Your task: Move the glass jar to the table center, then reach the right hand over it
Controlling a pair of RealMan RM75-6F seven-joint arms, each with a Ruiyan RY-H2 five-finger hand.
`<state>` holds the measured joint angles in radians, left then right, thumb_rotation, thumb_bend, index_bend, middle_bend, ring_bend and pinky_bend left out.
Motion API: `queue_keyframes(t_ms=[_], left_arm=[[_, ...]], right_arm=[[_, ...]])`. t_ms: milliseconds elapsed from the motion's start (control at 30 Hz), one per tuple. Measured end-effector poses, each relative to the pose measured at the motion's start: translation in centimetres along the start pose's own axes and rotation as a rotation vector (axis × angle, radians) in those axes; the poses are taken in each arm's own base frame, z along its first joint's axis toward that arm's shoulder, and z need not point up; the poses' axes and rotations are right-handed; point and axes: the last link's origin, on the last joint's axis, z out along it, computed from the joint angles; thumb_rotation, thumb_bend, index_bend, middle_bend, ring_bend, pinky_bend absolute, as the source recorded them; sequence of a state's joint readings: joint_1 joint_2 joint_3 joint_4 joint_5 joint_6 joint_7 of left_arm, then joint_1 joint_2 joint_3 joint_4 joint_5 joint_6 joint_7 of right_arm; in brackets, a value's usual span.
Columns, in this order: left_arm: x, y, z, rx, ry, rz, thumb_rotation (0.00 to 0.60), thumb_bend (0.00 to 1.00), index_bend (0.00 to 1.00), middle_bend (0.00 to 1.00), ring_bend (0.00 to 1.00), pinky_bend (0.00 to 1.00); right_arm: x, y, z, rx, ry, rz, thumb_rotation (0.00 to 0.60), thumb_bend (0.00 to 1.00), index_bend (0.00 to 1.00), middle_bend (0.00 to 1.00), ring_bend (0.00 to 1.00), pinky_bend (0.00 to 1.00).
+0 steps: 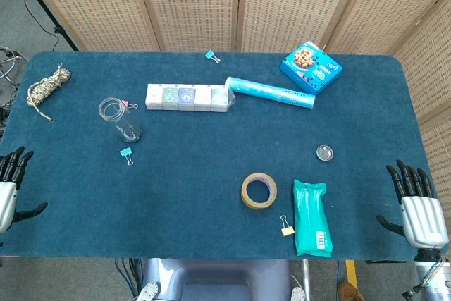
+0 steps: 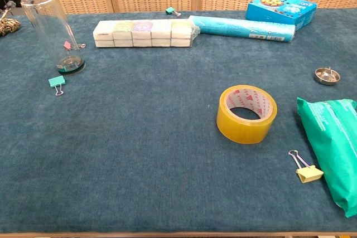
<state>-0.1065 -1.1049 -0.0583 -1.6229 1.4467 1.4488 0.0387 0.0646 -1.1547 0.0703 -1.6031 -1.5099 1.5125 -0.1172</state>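
The tabletop (image 1: 211, 174) is covered in blue cloth. A green pouch (image 1: 311, 218) lies near the front edge, right of middle. A blue tube (image 1: 270, 92) and a row of white boxes (image 1: 189, 97) lie end to end toward the back edge, with a blue cookie box (image 1: 311, 68) near the back right. The jar (image 1: 120, 119) stands upright, lidless, in the left half, just left of the boxes. A tape roll (image 1: 258, 190) sits just left of the pouch. A rope bundle (image 1: 46, 88) lies near the left edge. The left hand (image 1: 10, 182) hovers at the front left corner, the right hand (image 1: 417, 202) at the front right; both have fingers apart, holding nothing. A small metal lid (image 1: 325, 152) lies right of centre.
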Motion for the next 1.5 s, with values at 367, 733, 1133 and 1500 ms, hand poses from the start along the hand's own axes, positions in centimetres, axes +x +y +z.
queue_keyframes(t_ms=[367, 733, 1133, 1500], left_arm=[[-0.1, 0.3, -0.1, -0.019, -0.005, -0.013, 0.600, 0.00, 0.00, 0.00, 0.00, 0.00], [-0.7, -0.8, 2.1, -0.049, -0.045, -0.158, 0.600, 0.00, 0.00, 0.00, 0.00, 0.00], [-2.2, -3.5, 6.8, -0.055, -0.108, -0.650, 0.600, 0.00, 0.00, 0.00, 0.00, 0.00], [-5.1, -2.4, 14.9, -0.068, -0.147, -0.885, 0.600, 0.00, 0.00, 0.00, 0.00, 0.00]], right_arm=[[0.6, 0.1, -0.3, 0.003, 0.010, 0.013, 0.600, 0.00, 0.00, 0.00, 0.00, 0.00], [0.7, 0.4, -0.1, -0.008, 0.003, 0.034, 0.600, 0.00, 0.00, 0.00, 0.00, 0.00], [-0.3, 1.8, 1.0, -0.066, -0.044, 0.043, 0.600, 0.00, 0.00, 0.00, 0.00, 0.00], [-0.7, 2.8, 1.9, -0.112, -0.055, 0.047, 0.600, 0.00, 0.00, 0.00, 0.00, 0.00]])
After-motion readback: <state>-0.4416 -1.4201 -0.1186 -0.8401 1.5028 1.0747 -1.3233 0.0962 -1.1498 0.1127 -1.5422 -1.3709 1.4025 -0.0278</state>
